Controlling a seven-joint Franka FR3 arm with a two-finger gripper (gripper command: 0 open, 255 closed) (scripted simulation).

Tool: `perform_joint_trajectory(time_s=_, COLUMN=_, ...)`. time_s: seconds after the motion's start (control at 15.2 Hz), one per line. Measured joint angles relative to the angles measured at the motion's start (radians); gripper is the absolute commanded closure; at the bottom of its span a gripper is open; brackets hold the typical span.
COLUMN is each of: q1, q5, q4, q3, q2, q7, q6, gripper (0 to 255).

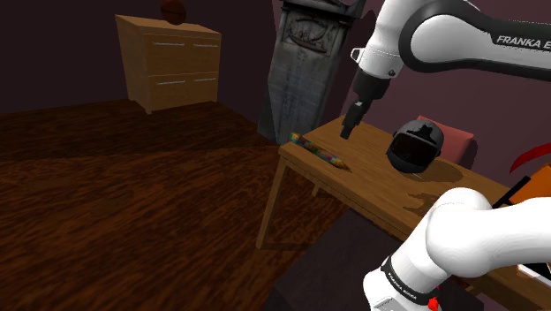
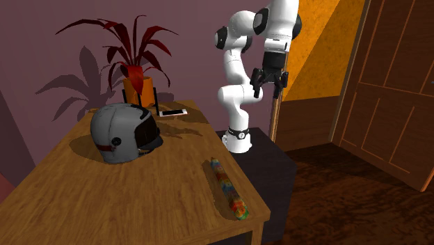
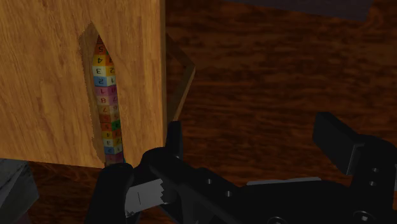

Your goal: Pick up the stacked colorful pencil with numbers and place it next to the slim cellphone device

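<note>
The pencil (image 2: 226,188), a long stack of coloured numbered blocks, lies flat along the table (image 2: 104,202) edge in the lower middle of the second exterior view. It is well apart from the cellphone (image 2: 172,111), which lies upper left, behind the helmet (image 2: 125,132). The gripper (image 2: 270,80) hangs high, wide open and empty, probably because it must first descend over the pencil.
</note>
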Motion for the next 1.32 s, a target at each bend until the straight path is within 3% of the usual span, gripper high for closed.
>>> perform_joint_trajectory(time_s=0.13, q1=-0.004, q5=-0.004, q4=-0.001, q3=-0.009, q2=0.012, q7=-0.006, q6=0.014, gripper=0)
perform_joint_trajectory(time_s=0.53, q1=-0.042, q5=-0.037, q4=-0.035, q3=-0.102, q2=0.133, q7=-0.074, q6=0.172, gripper=0)
perform_joint_trajectory(time_s=0.99, q1=-0.078, q5=-0.049, q4=-0.003, q3=-0.222, q2=0.348, q7=-0.174, q6=0.359, gripper=0)
perform_joint_trajectory(time_s=1.32, q1=-0.088, q5=-0.014, q4=0.050, q3=-0.294, q2=0.522, q7=-0.251, q6=0.477, gripper=0)
